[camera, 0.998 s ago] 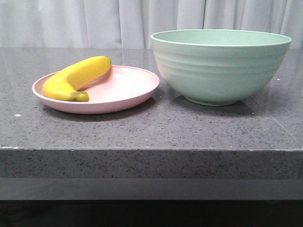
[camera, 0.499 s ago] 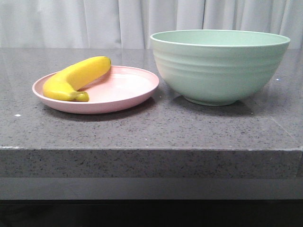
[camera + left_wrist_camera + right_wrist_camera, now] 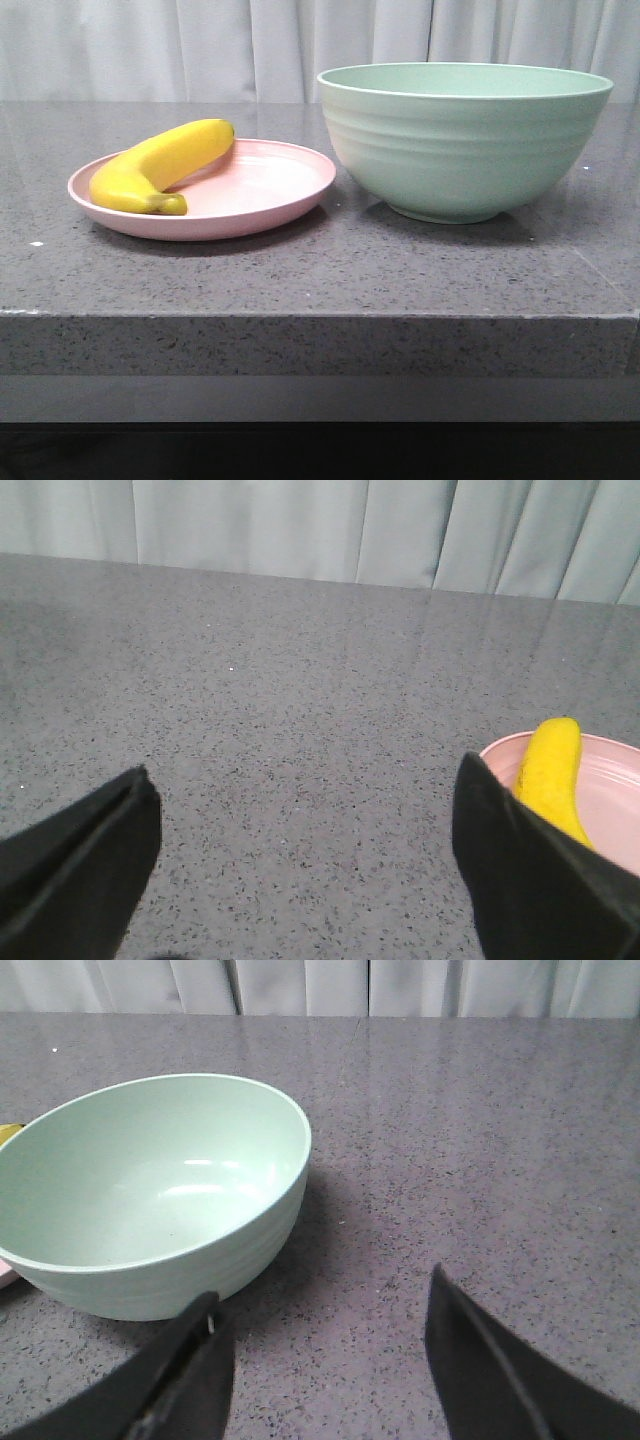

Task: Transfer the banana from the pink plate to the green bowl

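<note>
**A:** Quick look at where this stands, taking the green bowl (image 3: pixel 465 140) as the reference. Far to its left hangs the left gripper (image 3: pixel 300 870), jaws spread wide and holding nothing, over bare counter (image 3: pixel 320 270). Next comes the pink plate (image 3: pixel 260 195), sitting just beside the bowl on its left. The banana (image 3: pixel 160 165) lies on the side of the plate farthest from the bowl, stem end toward the camera.

**B:** And the bowl?

**A:** Nothing in it, going by the right wrist view (image 3: pixel 150 1190). The right gripper (image 3: pixel 325 1360) hovers just right of the bowl, jaws also wide apart with nothing between them. So the transfer hasn't started imo.

**B:** What worries you?

**A:** The banana is smooth and curved, so an off-centre pinch could make it roll or squirt out. The plate is shallow and light, so a low approach might shove it into the bowl. And that bowl wall is tall; carry the banana too low and it clips the rim.
</note>
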Robot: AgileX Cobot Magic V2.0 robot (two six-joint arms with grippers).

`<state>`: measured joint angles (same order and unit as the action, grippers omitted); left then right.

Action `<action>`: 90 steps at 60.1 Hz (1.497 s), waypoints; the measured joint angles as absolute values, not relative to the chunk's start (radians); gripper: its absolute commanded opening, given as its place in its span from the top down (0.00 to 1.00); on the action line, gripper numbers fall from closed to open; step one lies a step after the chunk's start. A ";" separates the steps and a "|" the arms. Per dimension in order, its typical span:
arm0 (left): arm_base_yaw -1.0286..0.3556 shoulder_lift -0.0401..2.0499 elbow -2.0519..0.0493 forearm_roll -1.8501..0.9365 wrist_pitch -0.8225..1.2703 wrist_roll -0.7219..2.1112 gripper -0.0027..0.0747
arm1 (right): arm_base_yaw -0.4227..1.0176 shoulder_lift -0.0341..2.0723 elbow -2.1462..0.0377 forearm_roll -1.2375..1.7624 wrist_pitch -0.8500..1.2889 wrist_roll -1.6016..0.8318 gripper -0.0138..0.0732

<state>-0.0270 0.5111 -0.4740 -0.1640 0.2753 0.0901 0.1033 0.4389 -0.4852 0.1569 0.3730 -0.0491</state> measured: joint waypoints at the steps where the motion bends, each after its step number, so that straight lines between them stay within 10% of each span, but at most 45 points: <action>1: -0.033 0.521 -0.483 -0.166 0.284 0.090 0.19 | 0.103 0.439 -0.485 0.157 0.373 -0.049 0.32; 46: -0.413 1.407 -1.131 -0.205 0.705 0.090 0.29 | 0.103 0.439 -0.485 0.157 0.373 -0.049 0.32; 90: -0.416 1.599 -1.175 -0.205 0.699 0.090 0.29 | 0.103 0.439 -0.485 0.157 0.373 -0.049 0.32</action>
